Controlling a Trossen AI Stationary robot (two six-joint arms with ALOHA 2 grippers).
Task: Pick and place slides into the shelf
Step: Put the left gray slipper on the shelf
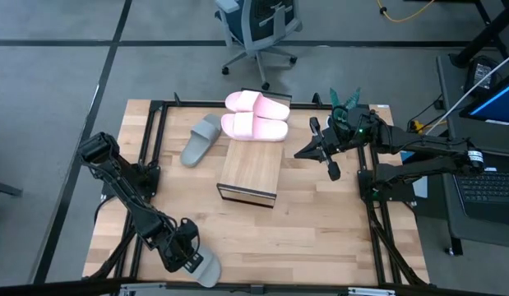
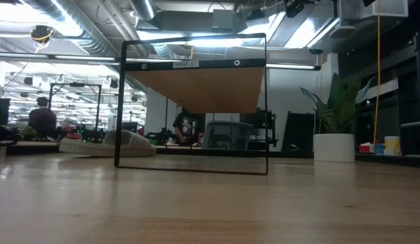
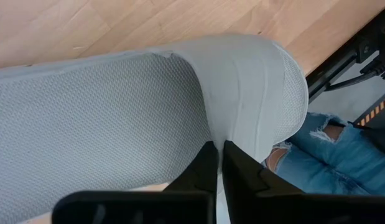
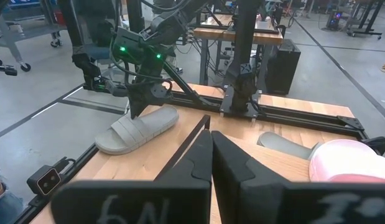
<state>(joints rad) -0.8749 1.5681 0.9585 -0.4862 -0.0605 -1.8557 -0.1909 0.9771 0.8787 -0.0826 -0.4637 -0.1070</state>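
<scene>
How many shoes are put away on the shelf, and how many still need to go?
Two pink slides sit on the shelf already. The left claw has pinched a grey-green slide at the table's near edge. Another grey-green slide waits beside the shelf. The right claw hovers shut, empty.

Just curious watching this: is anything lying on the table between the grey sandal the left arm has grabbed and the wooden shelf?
Nothing visible. The left tool is shut on the grey sandal at the table's near edge; bare tabletop lies between it and the shelf.
</scene>
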